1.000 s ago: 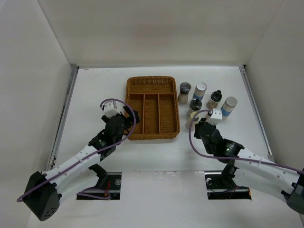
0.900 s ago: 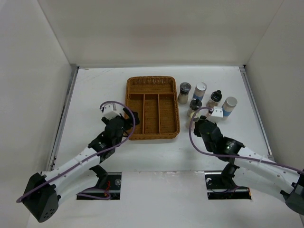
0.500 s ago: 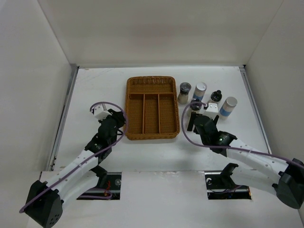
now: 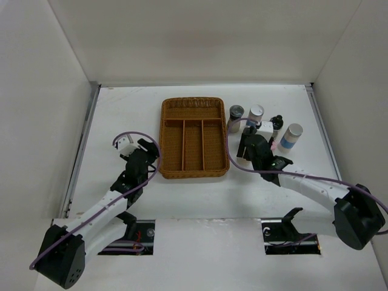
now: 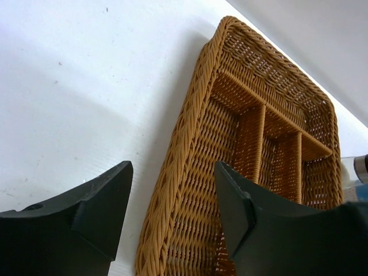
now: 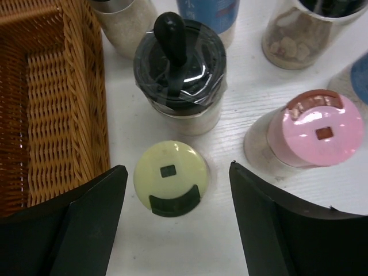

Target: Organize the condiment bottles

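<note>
Right gripper (image 6: 174, 192): jaws wide apart, holding nothing. They straddle the yellow-green-lid jar (image 6: 171, 175), one finger at its 9 and one at its 3. I see clear gaps on both sides in the wrist view. The jar stands upright on the table (image 6: 172, 253).

The black-lid jar (image 6: 179, 63) is just beside it at 12. The pink-lid jar (image 6: 313, 129) is at 2, near but apart. Past those, toward 12, are a silver-collared jar (image 6: 123, 17), a blue-label bottle (image 6: 207, 8) and a glass jar (image 6: 296, 37), all cut by the frame edge. The wicker tray (image 6: 52, 98) is at the yellow-green jar's 9, its right rim just beside my finger.

Left gripper (image 5: 172, 167): fingers parted, nothing clamped that I can see. The tray's left rim shows through the gap. Neither pad touches it.

From the top camera, the bottle cluster sits on the table at the tray's 3 o'clock, all outside it. A second blue-white bottle (image 4: 292, 136) is on the cluster's 3 o'clock edge. The left gripper is at the tray's 8 o'clock corner. The right arm reaches in from 5.
</note>
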`<state>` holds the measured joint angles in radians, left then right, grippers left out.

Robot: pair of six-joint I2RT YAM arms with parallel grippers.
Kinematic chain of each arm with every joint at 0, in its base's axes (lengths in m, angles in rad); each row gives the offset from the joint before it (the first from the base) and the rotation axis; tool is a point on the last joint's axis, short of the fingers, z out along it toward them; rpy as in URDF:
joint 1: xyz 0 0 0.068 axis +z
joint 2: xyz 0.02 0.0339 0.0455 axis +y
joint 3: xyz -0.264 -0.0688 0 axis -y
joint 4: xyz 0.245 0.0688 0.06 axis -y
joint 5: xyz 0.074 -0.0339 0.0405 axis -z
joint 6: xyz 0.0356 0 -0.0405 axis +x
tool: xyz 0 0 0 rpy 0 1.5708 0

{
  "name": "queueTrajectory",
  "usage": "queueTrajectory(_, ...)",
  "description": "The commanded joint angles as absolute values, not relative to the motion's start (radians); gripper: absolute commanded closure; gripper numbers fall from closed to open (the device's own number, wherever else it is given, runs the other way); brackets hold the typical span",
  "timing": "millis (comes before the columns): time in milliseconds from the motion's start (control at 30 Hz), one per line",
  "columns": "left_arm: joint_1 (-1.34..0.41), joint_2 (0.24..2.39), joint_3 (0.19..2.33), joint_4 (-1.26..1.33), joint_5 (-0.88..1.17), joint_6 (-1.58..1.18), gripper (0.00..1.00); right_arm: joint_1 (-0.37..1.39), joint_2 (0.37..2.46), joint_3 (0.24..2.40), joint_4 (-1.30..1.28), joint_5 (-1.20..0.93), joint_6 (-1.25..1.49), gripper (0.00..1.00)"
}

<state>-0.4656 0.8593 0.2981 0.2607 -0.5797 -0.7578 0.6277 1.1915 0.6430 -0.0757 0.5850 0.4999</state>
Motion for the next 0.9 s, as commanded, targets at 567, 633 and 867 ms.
queueTrajectory(567,-0.432,0.928,0.216,0.509,-0.479,-0.759,0.39,0.766,1.374,1.076,0.007,0.543,0.373,0.6)
queueTrajectory(633,-0.426,0.922,0.206,0.514,-0.468,-0.759,0.39,0.774,1.513,1.194,0.095,0.49,0.319,0.61)
queueTrajectory(867,-0.41,0.836,0.169,0.512,-0.443,-0.762,0.38,0.777,1.961,1.691,0.127,0.46,0.193,0.62)
